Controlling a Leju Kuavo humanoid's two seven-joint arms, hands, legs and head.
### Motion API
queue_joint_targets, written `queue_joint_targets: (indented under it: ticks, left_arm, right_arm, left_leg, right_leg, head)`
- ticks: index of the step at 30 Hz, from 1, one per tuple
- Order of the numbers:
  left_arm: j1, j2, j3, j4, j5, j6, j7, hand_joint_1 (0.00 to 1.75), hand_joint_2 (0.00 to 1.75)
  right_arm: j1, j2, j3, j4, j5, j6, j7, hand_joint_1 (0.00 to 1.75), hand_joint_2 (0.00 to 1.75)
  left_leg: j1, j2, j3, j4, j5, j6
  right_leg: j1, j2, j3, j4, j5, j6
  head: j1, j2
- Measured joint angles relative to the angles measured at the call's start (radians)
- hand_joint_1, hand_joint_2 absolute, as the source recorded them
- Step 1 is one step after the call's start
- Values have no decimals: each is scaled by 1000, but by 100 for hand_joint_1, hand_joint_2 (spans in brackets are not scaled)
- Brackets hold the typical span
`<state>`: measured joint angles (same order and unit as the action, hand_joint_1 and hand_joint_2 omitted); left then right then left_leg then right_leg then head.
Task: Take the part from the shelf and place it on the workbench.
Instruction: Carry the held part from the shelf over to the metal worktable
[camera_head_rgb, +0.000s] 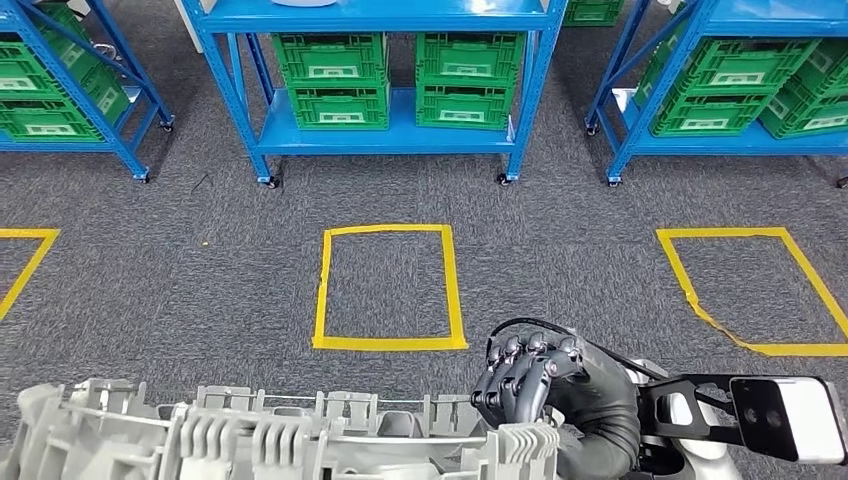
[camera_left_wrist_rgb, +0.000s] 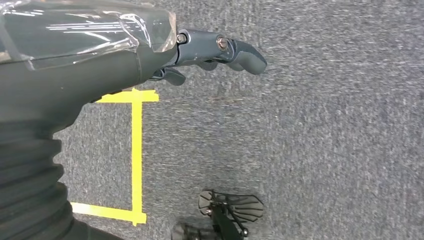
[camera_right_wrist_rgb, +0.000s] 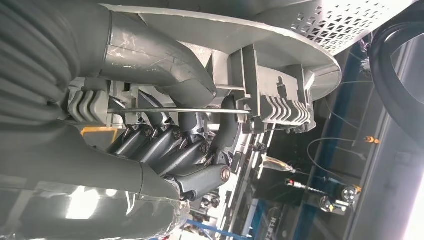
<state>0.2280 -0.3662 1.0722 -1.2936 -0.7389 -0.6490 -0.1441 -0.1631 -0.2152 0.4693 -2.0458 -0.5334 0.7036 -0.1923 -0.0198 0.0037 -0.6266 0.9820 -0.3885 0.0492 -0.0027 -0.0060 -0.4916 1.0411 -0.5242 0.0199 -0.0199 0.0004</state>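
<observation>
Task stage: judged as transport. The part (camera_head_rgb: 280, 440) is off the shelf and carried in front of the robot; placement on the workbench is not yet done.
Part: large grey ribbed plastic moulding, lying across the head view from 7 o'clock to 5 o'clock, close to the robot's body.
Right hand (camera_head_rgb: 528, 378): at 5 o'clock in the head view, fingers curled over the right end of the part. The right wrist view shows the dark fingers (camera_right_wrist_rgb: 170, 145) wrapped under the moulding and the grey thumb on its other side: a closed grip on the part.
Left hand (camera_left_wrist_rgb: 215, 50): in the left wrist view its fingers are extended over bare carpet and hold nothing there. No part of this hand supports the part's left end.
Shelf (camera_head_rgb: 385, 75): blue rack at 12 o'clock, well apart from the robot, holding green crates (camera_head_rgb: 330, 80). Similar racks stand at 10 and 2 o'clock.
Floor: grey carpet with a yellow tape rectangle (camera_head_rgb: 388, 287) at centre, between robot and shelf; further rectangles at 9 and 3 o'clock.
Remaining: locate and reach the workbench, lower the part onto it, release.
Risk: judged that a one-sided grip may let the long part tilt.
</observation>
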Motion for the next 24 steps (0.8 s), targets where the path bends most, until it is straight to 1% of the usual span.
queue_joint_targets:
  ticks: [1, 2, 3, 4, 5, 6, 7, 8, 9, 10, 11, 12, 13, 14, 15, 16, 17, 18, 19, 20, 21, 22, 23, 24]
  left_arm:
    - [2, 0, -1, 0, 3, 0, 1, 0, 175]
    - [3, -1, -1, 0, 6, 0, 2, 0, 175]
    - [5, -1, -2, 0, 7, 0, 3, 0, 175]
    - [6, -1, -2, 0, 8, 0, 4, 0, 175]
    - [8, -1, -2, -1, 8, 1, 4, 0, 175]
    - [10, -1, -2, -1, 8, 1, 4, 0, 175]
    - [12, -1, -2, -1, 8, 2, 4, 0, 175]
    - [13, 0, -2, -1, 8, 2, 4, 0, 175]
    - [14, 0, -2, -1, 9, 2, 4, 0, 175]
    - [14, 1, -3, -1, 9, 3, 4, 0, 175]
    - [14, 1, -3, -1, 10, 3, 4, 0, 175]
    - [13, 1, -4, -1, 10, 4, 4, 0, 175]
    - [13, 1, -5, -1, 10, 6, 4, 0, 175]
    - [13, 1, -6, -1, 10, 8, 4, 0, 175]
    - [12, 2, -7, -1, 11, 10, 5, 0, 175]
    - [11, 3, -9, -3, 12, 12, 6, 0, 175]
    - [11, 3, -11, -4, 13, 12, 6, 0, 175]
    - [11, 3, -12, -5, 15, 12, 8, 0, 175]
    - [11, 4, -13, -6, 16, 12, 9, 0, 175]
    - [12, 4, -13, -6, 17, 12, 10, 0, 175]
    - [11, 4, -14, -7, 18, 12, 11, 0, 175]
    - [11, 4, -14, -7, 19, 12, 11, 0, 175]
    - [10, 4, -14, -8, 20, 12, 11, 0, 175]
    - [10, 4, -14, -9, 21, 13, 11, 0, 175]
  right_arm:
    - [0, 0, 0, -1, -1, -1, 0, 169, 175]
    - [0, 0, 0, -2, -1, -1, 0, 169, 175]
    - [1, 0, 0, -2, -2, -2, 0, 169, 175]
    - [0, 0, 0, -2, -2, -2, 0, 169, 175]
    - [0, 0, 0, -2, -3, -2, 1, 169, 175]
    - [0, 0, 0, -2, -3, -3, 1, 169, 175]
    - [0, 0, 0, -2, -3, -3, 1, 169, 175]
    - [0, 0, 0, -2, -3, -3, 1, 169, 175]
    - [1, 0, 0, -2, -3, -3, 1, 169, 175]
    - [2, 0, 0, -1, -4, -3, 0, 169, 175]
    - [3, 0, 0, -1, -4, -3, 0, 169, 175]
    - [4, 0, 0, -1, -4, -3, -1, 169, 175]
    - [5, 0, 0, -1, -4, -3, -3, 169, 175]
    - [5, 0, -1, -1, -4, -3, -6, 169, 175]
    - [4, 0, -1, -1, -4, -2, -9, 169, 175]
    - [4, 0, -2, -1, -4, -2, -11, 169, 175]
    - [3, 0, -2, -2, -3, -2, -13, 169, 175]
    - [2, 0, -3, -2, -3, -2, -13, 169, 175]
    - [2, 0, -3, -2, -3, -2, -13, 169, 175]
    - [2, -1, -3, -2, -3, -2, -13, 169, 175]
    - [3, -1, -4, -2, -3, -2, -13, 169, 175]
    - [3, -2, -4, -2, -3, -3, -13, 169, 175]
    - [4, -2, -5, -2, -3, -3, -13, 169, 175]
    - [4, -3, -5, -2, -3, -3, -13, 169, 175]
  left_leg:
    - [0, 0, -6, 3, 8, -4]
    - [1, 1, -10, 4, 17, -9]
    - [2, 1, -13, 2, 26, -14]
    - [3, 0, -17, 3, 29, -20]
    - [5, -2, -24, 13, 15, -26]
    - [7, -3, -33, 37, -15, -33]
    - [12, -5, -47, 85, -66, -41]
    - [17, -5, -62, 146, -121, -48]
    - [23, -5, -75, 216, -166, -55]
    - [29, -5, -82, 278, -191, -61]
    - [34, -4, -76, 309, -188, -66]
    - [39, -4, -57, 314, -170, -70]
    - [43, -4, -19, 279, -141, -72]
    - [46, -5, 34, 213, -123, -73]
    - [46, -6, 90, 136, -122, -73]
    - [45, -7, 137, 66, -130, -69]
    - [41, -8, 163, 19, -143, -64]
    - [36, -9, 169, -1, -148, -56]
    - [33, -8, 162, -7, -142, -46]
    - [32, -6, 151, -10, -130, -35]
    - [32, -3, 139, -13, -117, -24]
    - [32, -1, 124, -17, -101, -15]
    - [31, 1, 109, -17, -87, -9]
    - [29, 2, 93, -16, -73, -6]
  right_leg:
    - [5, 0, 33, -54, -5, -8]
    - [10, 0, 48, -84, -10, -14]
    - [11, 1, 44, -92, -6, -18]
    - [8, -1, 36, -93, 3, -22]
    - [5, -2, 27, -95, 12, -29]
    - [1, -4, 18, -96, 22, -37]
    - [-2, -6, 7, -96, 34, -41]
    - [-2, -6, -6, -95, 45, -44]
    - [-3, -6, -18, -93, 56, -44]
    - [-3, -6, -33, -90, 68, -42]
    - [-3, -6, -49, -86, 78, -40]
    - [-4, -6, -64, -80, 87, -37]
    - [-5, -6, -80, -73, 95, -33]
    - [-5, -5, -94, -65, 102, -28]
    - [-5, -5, -105, -58, 108, -22]
    - [-4, -5, -114, -54, 115, -15]
    - [-4, -6, -119, -53, 124, -8]
    - [-5, -7, -122, -54, 134, -1]
    - [-7, -8, -126, -57, 143, 7]
    - [-9, -7, -133, -54, 142, 11]
    - [-11, -6, -144, -37, 123, 9]
    - [-12, -5, -159, -2, 86, 4]
    - [-13, -3, -178, 54, 37, -4]
    - [-13, -2, -194, 123, -10, -9]
  head:
    - [0, 0]
    - [1, 0]
    - [2, 0]
    - [5, 0]
    - [6, 0]
    - [5, 0]
    - [4, 0]
    - [3, 0]
    - [2, 0]
    - [2, 0]
    - [2, 0]
    - [2, 0]
    - [1, 0]
    - [1, 0]
    - [1, 0]
    - [2, 0]
    - [2, 0]
    - [3, 0]
    - [3, 0]
    - [3, 0]
    - [5, 0]
    - [6, 0]
    - [7, 0]
    - [9, 0]
